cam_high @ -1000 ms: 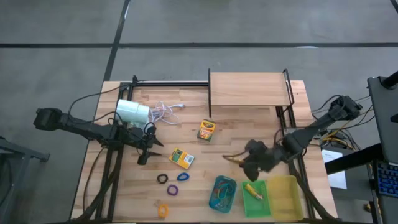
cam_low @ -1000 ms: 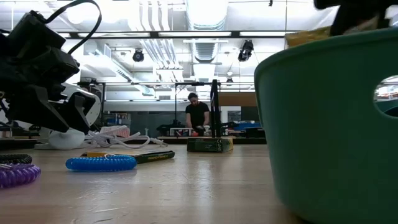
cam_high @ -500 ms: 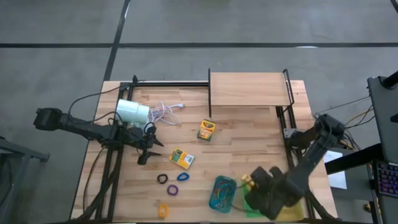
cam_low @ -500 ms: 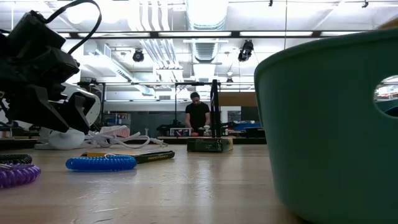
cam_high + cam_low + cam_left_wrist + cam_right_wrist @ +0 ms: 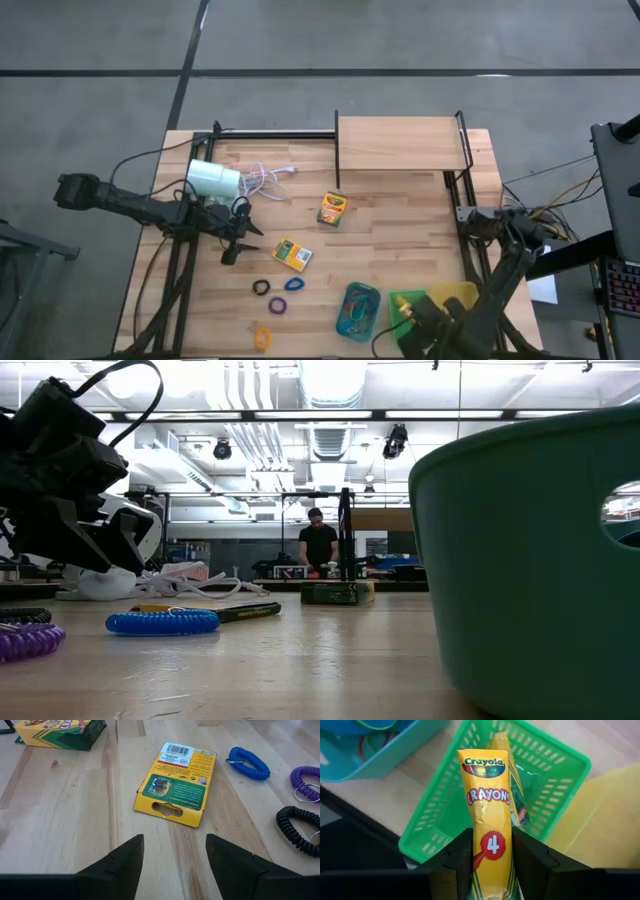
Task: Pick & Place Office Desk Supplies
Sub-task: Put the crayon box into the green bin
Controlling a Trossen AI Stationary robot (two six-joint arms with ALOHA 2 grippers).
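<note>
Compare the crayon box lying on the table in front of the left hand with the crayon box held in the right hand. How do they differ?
The crayon box on the table lies flat and free, back side up, showing its barcode. The held crayon box is clamped between the fingers of the right hand, front side showing "Crayons" and "4", above the green tray. The left hand is open and touches nothing. Both boxes are yellow with green.

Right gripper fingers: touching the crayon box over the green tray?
Touching. The right wrist view shows both fingers pressed against the crayon box sides, above the green tray.
</note>
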